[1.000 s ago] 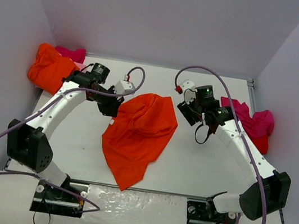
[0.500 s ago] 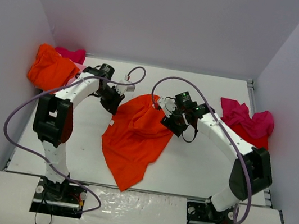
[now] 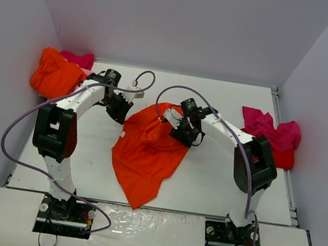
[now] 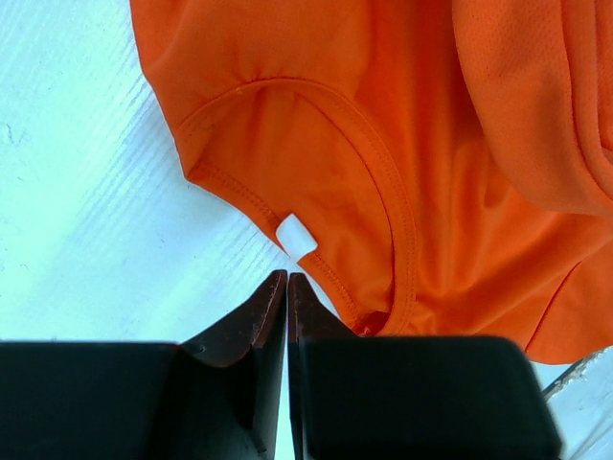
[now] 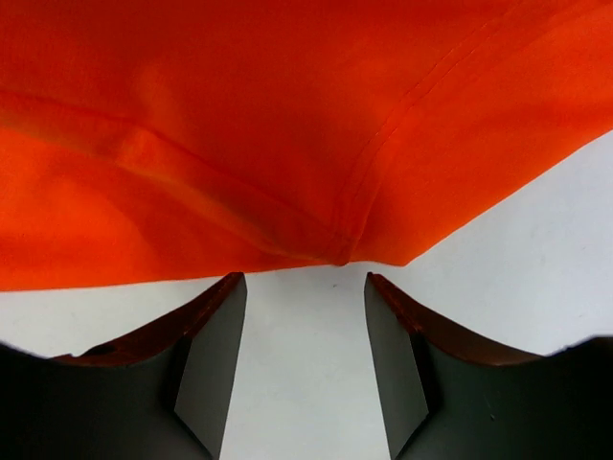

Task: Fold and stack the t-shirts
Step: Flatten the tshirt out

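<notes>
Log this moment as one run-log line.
shirt: orange t-shirt rumpled mid-table, unfolded | left gripper: shut beside collar | right gripper: open at cloth edge | heaps: orange heap far-left, pink-red heap right

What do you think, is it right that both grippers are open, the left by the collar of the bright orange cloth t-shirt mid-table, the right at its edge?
Not quite: the left gripper is shut, fingers pressed together beside the collar of the bright orange cloth t-shirt, as the left wrist view shows. The right gripper is open at its edge.
</notes>
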